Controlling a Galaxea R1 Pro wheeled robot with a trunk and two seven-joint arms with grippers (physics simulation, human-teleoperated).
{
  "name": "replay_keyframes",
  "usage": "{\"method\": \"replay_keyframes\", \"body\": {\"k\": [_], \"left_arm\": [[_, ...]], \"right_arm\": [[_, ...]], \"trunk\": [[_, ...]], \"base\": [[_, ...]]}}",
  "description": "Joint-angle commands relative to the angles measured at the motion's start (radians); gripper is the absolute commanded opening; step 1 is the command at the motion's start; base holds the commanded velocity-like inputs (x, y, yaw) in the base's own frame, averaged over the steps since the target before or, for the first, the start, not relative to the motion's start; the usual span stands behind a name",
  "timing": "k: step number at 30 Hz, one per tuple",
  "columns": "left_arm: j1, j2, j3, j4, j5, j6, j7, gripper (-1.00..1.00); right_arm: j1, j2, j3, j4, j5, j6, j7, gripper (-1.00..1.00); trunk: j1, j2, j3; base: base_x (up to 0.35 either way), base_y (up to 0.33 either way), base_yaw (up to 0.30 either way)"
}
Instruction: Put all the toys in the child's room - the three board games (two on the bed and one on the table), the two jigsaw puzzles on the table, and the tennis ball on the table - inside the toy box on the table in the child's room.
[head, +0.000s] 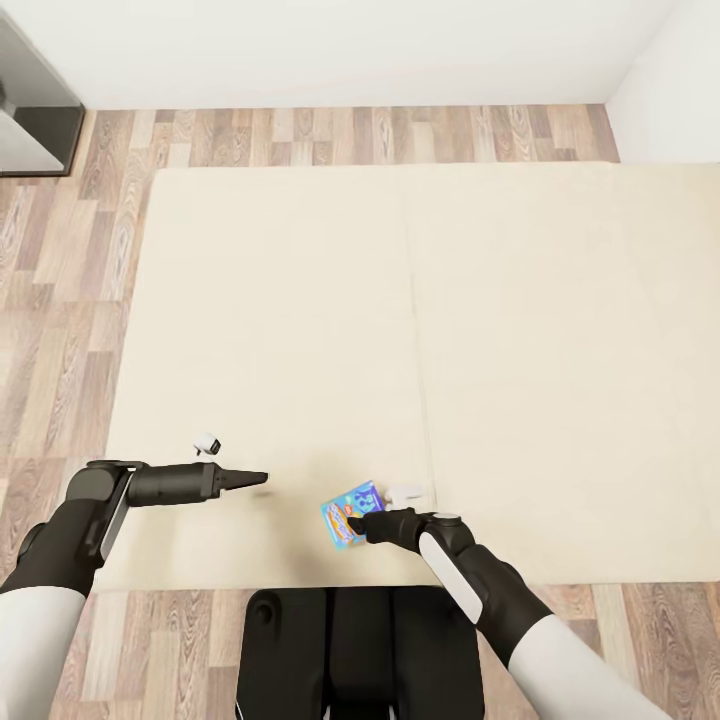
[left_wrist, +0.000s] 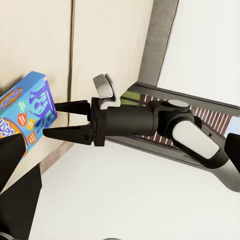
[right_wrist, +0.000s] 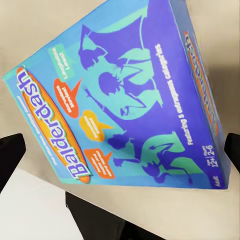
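Note:
A small, mostly blue board game (head: 345, 512) with "Balderdash" print lies flat near the front edge of the bed (head: 290, 300), just left of the seam in the beige mattress. My right gripper (head: 357, 527) is open and low at the box's near corner. In the left wrist view its two dark fingers (left_wrist: 65, 107) spread beside the board game (left_wrist: 27, 107). Through the right wrist view the board game (right_wrist: 130, 100) sits between and ahead of the spread fingers (right_wrist: 10, 155). My left gripper (head: 262, 480) is open and hovers over bare mattress left of the box, pointing at it.
Wood-plank floor (head: 60, 330) borders the bed on the left, far and near sides. A dark grey unit (head: 35, 125) stands at the far left by the white wall. My own dark base (head: 350, 650) is against the bed's front edge.

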Motion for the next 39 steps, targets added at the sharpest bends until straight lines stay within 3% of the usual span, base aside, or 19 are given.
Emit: {"method": "replay_keyframes", "body": {"k": [1,39], "left_arm": [[0.000,0.000,0.000,-0.001,-0.004,0.011,-0.005,1.00],[0.000,0.000,0.000,-0.001,-0.004,0.012,-0.005,1.00]], "right_arm": [[0.000,0.000,0.000,-0.001,-0.001,0.004,0.000,1.00],[0.000,0.000,0.001,0.001,-0.001,0.003,0.000,1.00]], "trunk": [[0.001,-0.002,-0.001],[0.001,-0.002,-0.001]], "base": [[0.000,0.048,0.000],[0.000,0.071,0.000]]}}
